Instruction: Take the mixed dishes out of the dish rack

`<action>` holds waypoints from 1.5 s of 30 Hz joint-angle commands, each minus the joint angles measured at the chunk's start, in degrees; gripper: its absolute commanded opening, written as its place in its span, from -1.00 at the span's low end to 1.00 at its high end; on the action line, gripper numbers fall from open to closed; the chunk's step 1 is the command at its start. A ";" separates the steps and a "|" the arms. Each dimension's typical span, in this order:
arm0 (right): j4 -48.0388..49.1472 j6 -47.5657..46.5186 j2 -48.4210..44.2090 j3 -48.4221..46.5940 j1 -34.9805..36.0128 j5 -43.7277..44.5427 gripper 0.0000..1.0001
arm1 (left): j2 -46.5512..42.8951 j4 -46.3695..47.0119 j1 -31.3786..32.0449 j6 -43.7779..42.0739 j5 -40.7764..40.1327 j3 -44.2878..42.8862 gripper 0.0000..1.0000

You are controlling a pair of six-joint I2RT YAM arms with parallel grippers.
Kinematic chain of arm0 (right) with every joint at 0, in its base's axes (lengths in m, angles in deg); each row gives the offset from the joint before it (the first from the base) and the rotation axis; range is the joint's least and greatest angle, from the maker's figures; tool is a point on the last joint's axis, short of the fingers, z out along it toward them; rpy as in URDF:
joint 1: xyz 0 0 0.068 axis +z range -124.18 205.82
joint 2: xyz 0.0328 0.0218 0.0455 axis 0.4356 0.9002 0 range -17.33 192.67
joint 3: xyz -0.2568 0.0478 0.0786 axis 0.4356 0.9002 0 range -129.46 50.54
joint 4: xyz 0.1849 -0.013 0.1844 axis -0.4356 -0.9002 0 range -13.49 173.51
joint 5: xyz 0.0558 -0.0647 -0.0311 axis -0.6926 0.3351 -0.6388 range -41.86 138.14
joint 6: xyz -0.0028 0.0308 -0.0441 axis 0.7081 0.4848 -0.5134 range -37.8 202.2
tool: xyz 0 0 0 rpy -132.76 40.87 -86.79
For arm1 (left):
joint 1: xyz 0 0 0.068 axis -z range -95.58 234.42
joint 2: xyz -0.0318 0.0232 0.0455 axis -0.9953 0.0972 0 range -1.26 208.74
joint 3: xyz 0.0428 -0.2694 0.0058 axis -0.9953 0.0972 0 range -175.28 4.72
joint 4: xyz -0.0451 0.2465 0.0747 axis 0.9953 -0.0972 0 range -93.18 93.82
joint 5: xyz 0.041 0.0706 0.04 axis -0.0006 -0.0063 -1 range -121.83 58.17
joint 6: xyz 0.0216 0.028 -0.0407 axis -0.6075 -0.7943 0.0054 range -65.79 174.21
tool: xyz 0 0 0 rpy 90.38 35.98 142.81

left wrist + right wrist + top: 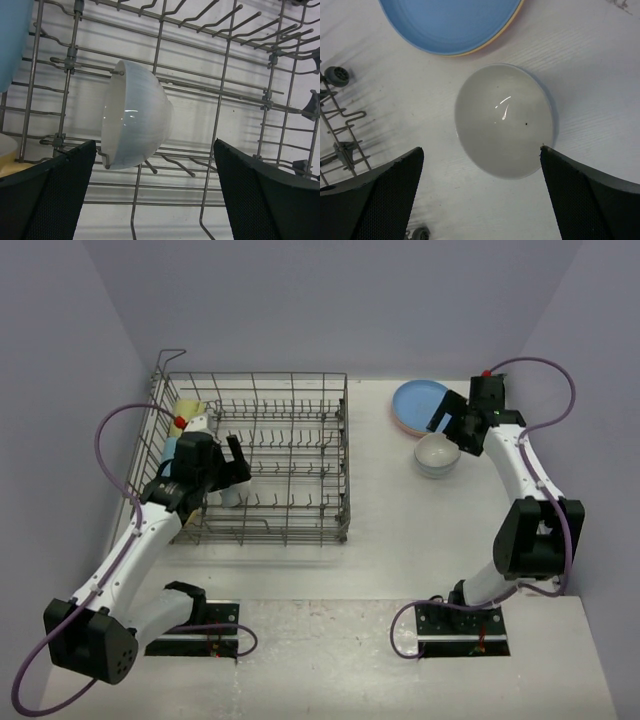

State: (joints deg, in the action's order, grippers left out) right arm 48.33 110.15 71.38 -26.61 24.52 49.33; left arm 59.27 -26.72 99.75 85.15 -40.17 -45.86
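The grey wire dish rack (290, 455) stands at the left of the table. My left gripper (230, 472) is inside its left part, open and empty. In the left wrist view a white bowl (137, 114) leans on its side between the tines, just ahead of the open gripper (155, 200) and touching neither finger. A light blue mug (10, 35) and a yellow mug (188, 408) sit at the rack's left end. My right gripper (452, 428) hovers open over an upright white bowl (504, 120) on the table, beside a blue plate (452, 22) stacked on other plates.
The plate stack (418, 405) and bowl (437, 454) lie on the table to the right of the rack. The rack's corner with small wheels (337, 77) shows at the left of the right wrist view. Walls close in behind and at both sides.
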 commanded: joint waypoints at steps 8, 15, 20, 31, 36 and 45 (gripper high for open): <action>9.16 1.41 5.34 4.98 -3.53 -10.68 0.98 | -4.63 3.04 -0.74 -0.53 1.48 0.93 1.00; 10.92 0.54 4.99 6.13 -4.32 -13.40 0.98 | -4.63 2.33 -0.74 -0.97 1.66 0.49 1.00; 11.10 -0.34 -0.36 4.99 -2.14 -16.49 0.98 | -3.41 2.68 -0.74 -0.88 1.83 1.28 1.00; 7.32 1.76 1.90 -2.21 22.28 -14.29 0.98 | -0.51 9.09 -2.58 -0.09 4.29 5.23 1.00; 4.86 1.76 7.44 -7.05 27.57 -11.30 0.97 | 0.11 13.22 -3.47 0.09 5.87 8.04 1.00; 2.13 2.81 13.94 -10.92 31.62 -8.57 -0.32 | 2.39 20.70 -4.52 -0.70 11.93 10.95 1.00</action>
State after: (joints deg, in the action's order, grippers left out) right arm 51.72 111.87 84.82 -35.28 56.19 38.69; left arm 61.21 -11.84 96.56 85.09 -31.69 -35.18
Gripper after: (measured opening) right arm 0.477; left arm 0.999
